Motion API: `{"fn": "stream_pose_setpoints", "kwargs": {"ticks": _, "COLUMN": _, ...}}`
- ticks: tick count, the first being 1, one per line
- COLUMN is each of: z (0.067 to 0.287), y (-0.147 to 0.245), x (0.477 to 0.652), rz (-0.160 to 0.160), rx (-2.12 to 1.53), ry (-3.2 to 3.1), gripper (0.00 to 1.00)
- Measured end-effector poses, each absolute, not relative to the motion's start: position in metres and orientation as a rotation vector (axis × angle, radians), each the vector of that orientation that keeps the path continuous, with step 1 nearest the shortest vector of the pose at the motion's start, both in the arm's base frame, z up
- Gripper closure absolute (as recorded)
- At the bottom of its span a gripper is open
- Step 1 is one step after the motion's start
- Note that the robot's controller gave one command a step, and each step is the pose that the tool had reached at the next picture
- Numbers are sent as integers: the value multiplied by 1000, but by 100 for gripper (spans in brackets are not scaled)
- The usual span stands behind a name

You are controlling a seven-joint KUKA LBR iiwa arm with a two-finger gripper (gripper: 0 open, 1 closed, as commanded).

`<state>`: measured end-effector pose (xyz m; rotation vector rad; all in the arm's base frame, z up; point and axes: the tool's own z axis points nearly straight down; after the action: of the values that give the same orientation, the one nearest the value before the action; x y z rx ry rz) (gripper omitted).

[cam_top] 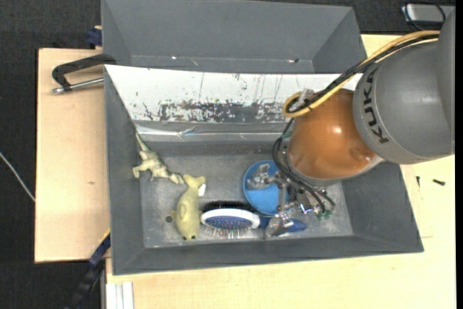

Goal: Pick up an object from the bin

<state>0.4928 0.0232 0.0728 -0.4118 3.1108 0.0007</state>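
Note:
My gripper (pixel 296 205) is low in the bin's front right part, under the arm's orange cover. It hangs right against a round blue thing (pixel 257 186) with a pale top, which lies to its left. A small blue piece (pixel 286 227) lies just below it on the bin floor. A blue and white oval hairbrush (pixel 230 221) rests to the left of that, along the front wall. What lies directly beneath the gripper is hidden.
A pale yellow toy whale or fish (pixel 189 208) lies left of the brush. A cream toy dinosaur (pixel 153 165) lies at the left wall. The arm and its cover hang over the bin's right side.

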Motion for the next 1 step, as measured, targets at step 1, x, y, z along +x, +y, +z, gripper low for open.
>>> {"fn": "stream_pose_setpoints", "kwargs": {"ticks": 1, "z": 75, "y": 22, "x": 490, "rz": -2, "rx": -411, "ry": 3128, "gripper": 100}}
